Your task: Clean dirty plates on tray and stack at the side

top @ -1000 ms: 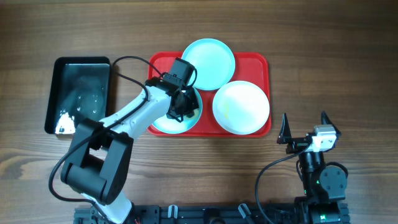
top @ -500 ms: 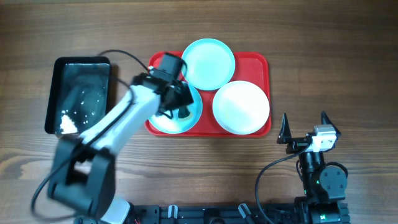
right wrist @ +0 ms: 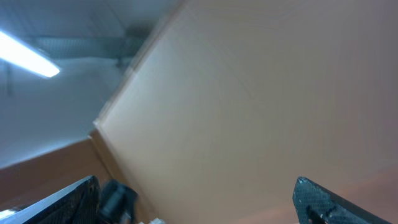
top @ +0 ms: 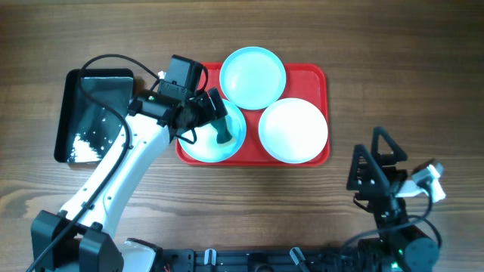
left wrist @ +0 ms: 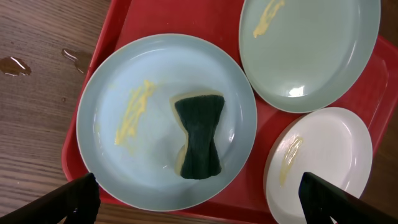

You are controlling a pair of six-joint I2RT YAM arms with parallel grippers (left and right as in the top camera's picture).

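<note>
Our left gripper (left wrist: 198,186) has its jaws spread over the green-yellow sponge (left wrist: 199,144) on the smeared round aqua plate (left wrist: 124,162). If we pinch off-centre, the plate could skid. Our right gripper (top: 376,162) has its jaws spread too.

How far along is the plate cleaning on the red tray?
Nothing looks finished: the sponge plate, aqua plate and white plate all sit on the tray with yellow smears, none stacked aside. In hand: the sponge lies loose on its plate, below the open left claw; the right claw is open, off the tray. Left: wiping all three, then stacking.
</note>
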